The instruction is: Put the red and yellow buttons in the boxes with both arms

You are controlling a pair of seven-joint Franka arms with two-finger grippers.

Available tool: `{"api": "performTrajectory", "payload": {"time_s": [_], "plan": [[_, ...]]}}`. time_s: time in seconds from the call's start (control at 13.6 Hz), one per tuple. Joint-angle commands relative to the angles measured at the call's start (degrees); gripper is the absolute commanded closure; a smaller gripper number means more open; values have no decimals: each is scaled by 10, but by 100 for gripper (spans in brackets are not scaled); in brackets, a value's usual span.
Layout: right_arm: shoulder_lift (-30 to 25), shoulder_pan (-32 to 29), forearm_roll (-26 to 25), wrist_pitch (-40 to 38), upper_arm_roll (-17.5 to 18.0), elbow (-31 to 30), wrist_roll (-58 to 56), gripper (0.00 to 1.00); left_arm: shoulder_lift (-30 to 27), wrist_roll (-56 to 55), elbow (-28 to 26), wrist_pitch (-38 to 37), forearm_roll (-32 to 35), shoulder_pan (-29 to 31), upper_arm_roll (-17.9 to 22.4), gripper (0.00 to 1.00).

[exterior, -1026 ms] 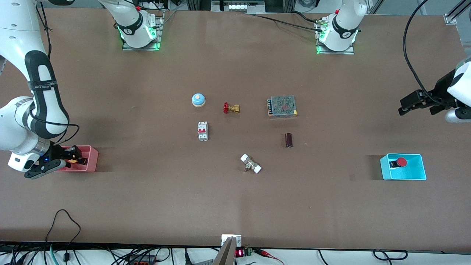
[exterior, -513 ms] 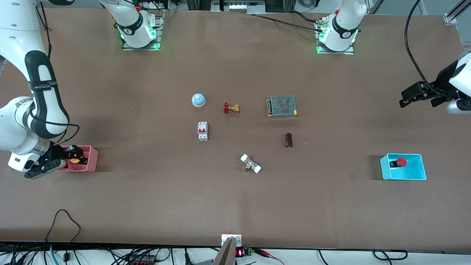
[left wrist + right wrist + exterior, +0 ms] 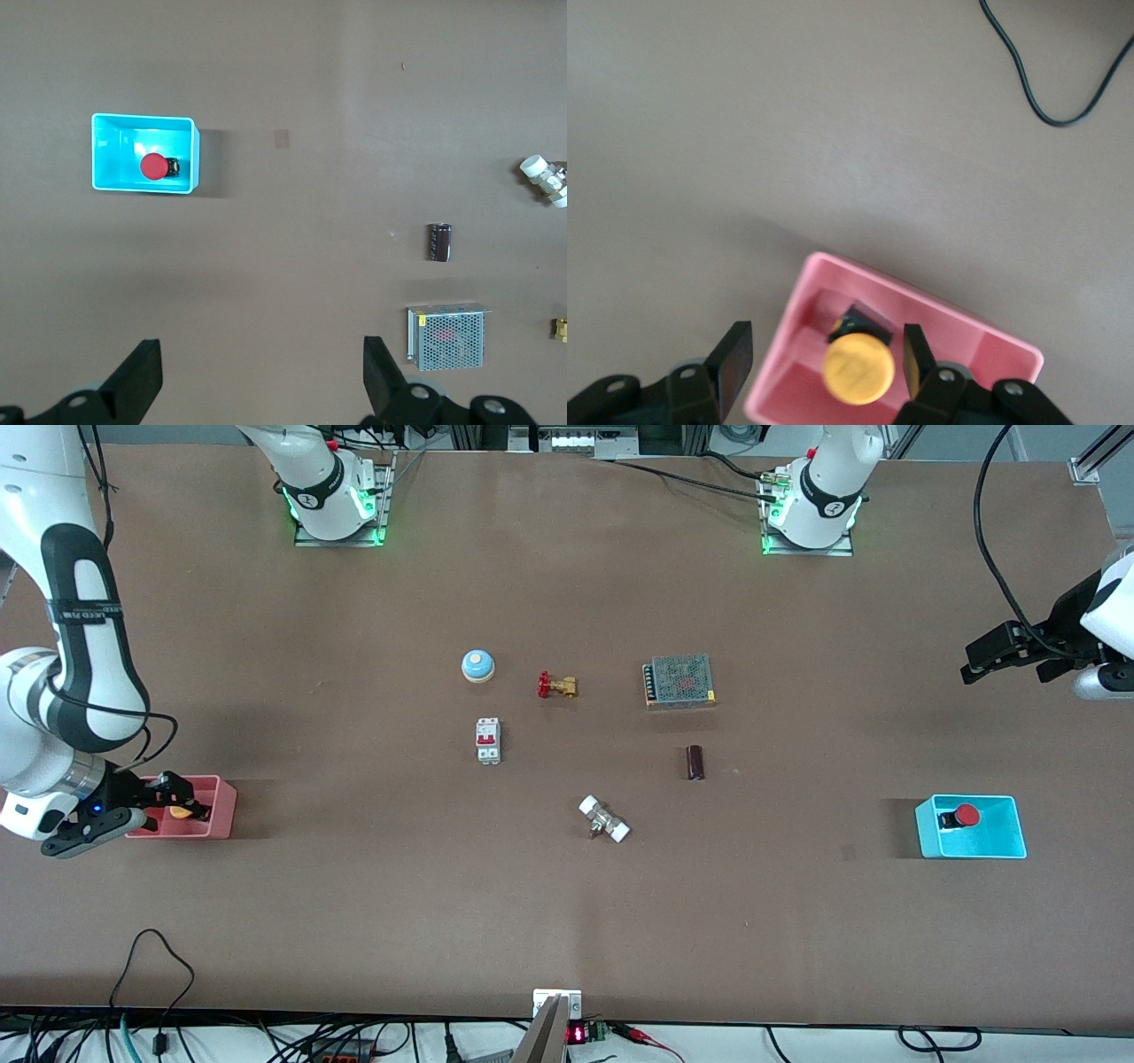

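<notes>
The yellow button (image 3: 182, 811) lies in the pink bin (image 3: 221, 817) near the right arm's end of the table. My right gripper (image 3: 180, 798) hangs open just over that bin. In the right wrist view the yellow button (image 3: 858, 365) sits in the pink bin (image 3: 948, 312) between the spread fingers of the right gripper (image 3: 824, 361), loose. The red button (image 3: 967, 814) lies in the cyan bin (image 3: 927, 831) near the left arm's end. My left gripper (image 3: 983, 666) is open and empty, high over bare table. The left wrist view shows the red button (image 3: 153, 166) in the cyan bin (image 3: 192, 159) and my left gripper (image 3: 263, 381).
In the middle of the table lie a blue-and-white bell (image 3: 477, 665), a red-handled brass valve (image 3: 556, 685), a mesh power supply (image 3: 679, 681), a circuit breaker (image 3: 488, 740), a dark cylinder (image 3: 695, 763) and a white fitting (image 3: 604, 819). A black cable (image 3: 151, 952) loops at the front edge.
My right arm has drawn back a little toward its end of the table; the yellow button stays in the pink bin. My left gripper rose slightly, then held still.
</notes>
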Motion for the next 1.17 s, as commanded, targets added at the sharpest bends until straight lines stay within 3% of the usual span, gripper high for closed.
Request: {"api": "performTrajectory", "payload": {"time_s": [0.0,0.15,0.37,0.51,0.66,1.1], "plan": [[-92,36,-27,-116,-2,-9,105,23,-14,0,-12,-8,1,3,0,0],[-159,66,-93,-199,6,-8,246,0,-14,0,-13,-8,1,4,0,0],[-225,78,-107,-290,44,10,356,0,-13,0,-13,-4,1,5,1,0],[-240,92,-112,-336,57,40,412,0,-12,0,-24,4,1,5,1,0],[-243,111,-151,-345,58,54,439,0,-15,0,-55,33,1,5,0,0],[-264,89,-149,-346,58,38,448,0,-38,0,-73,39,2,5,0,0]]}}
